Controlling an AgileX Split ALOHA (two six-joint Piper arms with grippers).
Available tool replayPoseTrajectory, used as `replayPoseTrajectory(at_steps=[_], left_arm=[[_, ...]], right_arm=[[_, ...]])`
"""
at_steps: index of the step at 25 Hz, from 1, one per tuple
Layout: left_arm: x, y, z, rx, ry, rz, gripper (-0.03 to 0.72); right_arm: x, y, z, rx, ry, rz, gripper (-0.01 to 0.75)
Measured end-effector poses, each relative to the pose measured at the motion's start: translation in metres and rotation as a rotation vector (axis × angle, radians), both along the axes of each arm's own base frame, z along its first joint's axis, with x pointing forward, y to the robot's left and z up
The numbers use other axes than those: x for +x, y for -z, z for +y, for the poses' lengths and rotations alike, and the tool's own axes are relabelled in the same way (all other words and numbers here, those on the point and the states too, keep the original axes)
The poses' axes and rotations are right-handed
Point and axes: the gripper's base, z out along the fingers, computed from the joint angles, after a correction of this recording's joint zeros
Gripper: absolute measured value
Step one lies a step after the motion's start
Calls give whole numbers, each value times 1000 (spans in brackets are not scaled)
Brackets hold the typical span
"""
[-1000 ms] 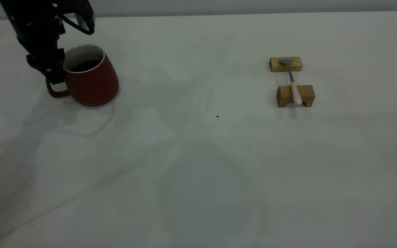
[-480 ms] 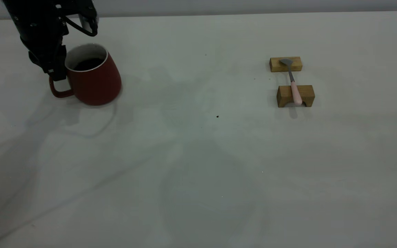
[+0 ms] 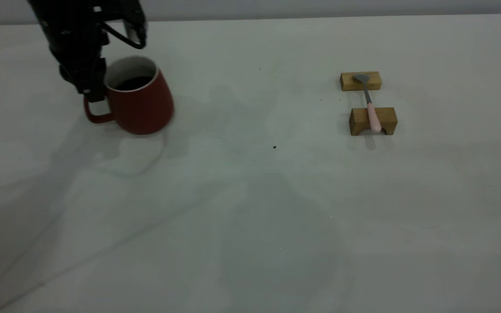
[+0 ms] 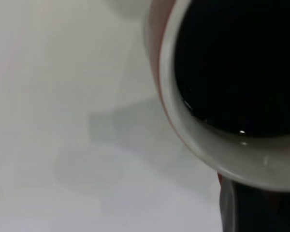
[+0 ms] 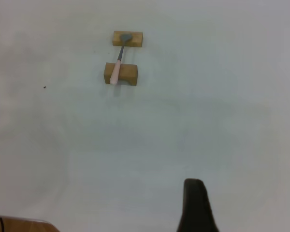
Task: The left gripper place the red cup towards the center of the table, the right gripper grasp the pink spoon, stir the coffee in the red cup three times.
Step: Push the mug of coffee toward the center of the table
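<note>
The left claw [image 3: 91, 84] is bulky, matte black (a looping black cable alongside).

I can read no text, label, brand, number or sign in any view.
</note>
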Motion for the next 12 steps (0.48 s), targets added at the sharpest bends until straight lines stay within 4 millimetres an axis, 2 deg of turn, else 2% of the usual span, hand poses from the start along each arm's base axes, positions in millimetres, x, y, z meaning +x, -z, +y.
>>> replayPoseTrajectory(at_steps=[12], left_arm=[[-19,1,-73,-22,83,-19,209]], right_arm=[[0,0,0,0,0,0,578]])
